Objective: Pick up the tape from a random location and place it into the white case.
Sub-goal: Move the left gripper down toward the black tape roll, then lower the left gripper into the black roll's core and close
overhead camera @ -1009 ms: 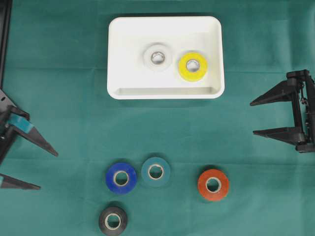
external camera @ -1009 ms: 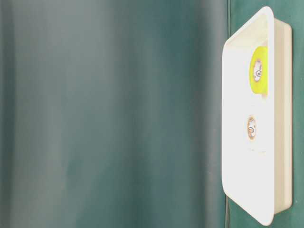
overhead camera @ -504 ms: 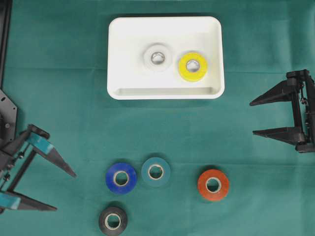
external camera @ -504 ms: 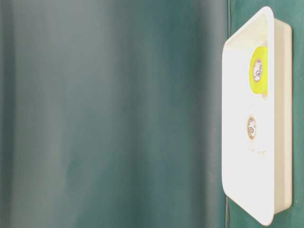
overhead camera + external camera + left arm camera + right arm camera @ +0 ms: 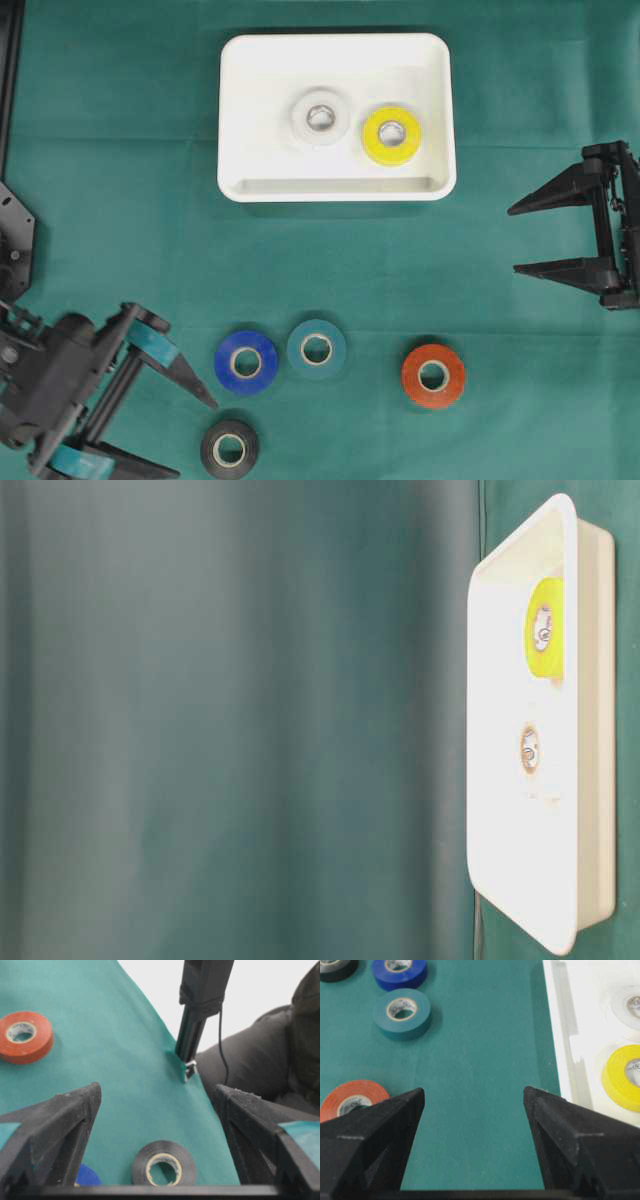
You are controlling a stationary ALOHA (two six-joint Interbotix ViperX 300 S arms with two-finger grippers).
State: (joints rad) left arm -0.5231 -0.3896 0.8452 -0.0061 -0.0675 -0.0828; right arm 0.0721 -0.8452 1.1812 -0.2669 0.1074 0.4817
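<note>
with its jaws spread wide and empty, the left gripper [image 5: 175,430] sits at nine o'clock of the black tape [image 5: 229,449], far nearer than the right gripper [image 5: 515,240], open too.

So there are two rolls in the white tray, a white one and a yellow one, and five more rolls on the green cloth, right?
Not quite: four rolls lie on the green cloth, not five: blue, teal, red and black. The overhead view shows it. The white tray does hold a white roll and a yellow roll.

Both arms low, jaws spread.
Left gripper [image 5: 195,435] angled inward, empty; right gripper [image 5: 512,240] level, empty, jaws apart.
</note>
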